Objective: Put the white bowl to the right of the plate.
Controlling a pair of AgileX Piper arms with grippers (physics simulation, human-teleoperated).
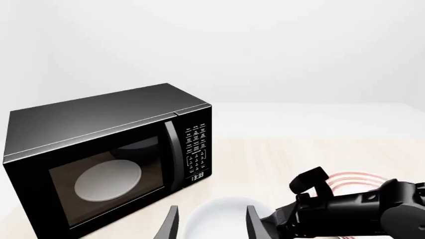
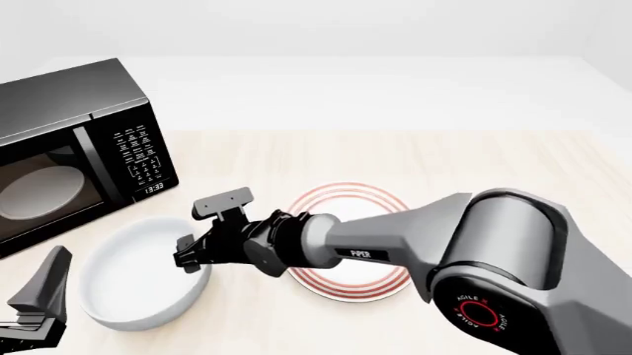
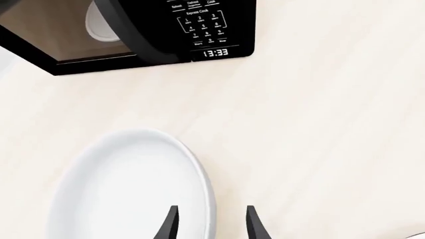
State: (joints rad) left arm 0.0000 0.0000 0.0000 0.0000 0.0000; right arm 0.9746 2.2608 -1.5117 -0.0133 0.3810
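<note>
Right hand [image 2: 188, 255] spread, fingers astride the white bowl's [image 2: 138, 285] rim; plate [image 2: 348, 244] just beside. Left hand [image 1: 211, 224] spread.

The table [image 2: 493, 170] carries a microwave [image 2: 69, 148], white bowl [image 2: 129, 285] and plate [image 2: 351, 285].

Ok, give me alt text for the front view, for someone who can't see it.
The right gripper reaches across a flat red-ringed white plate to the near rim of a deep plain white bowl, its fingers straddling that rim. A black microwave oven stands behind, left, on the pale wooden table.
</note>
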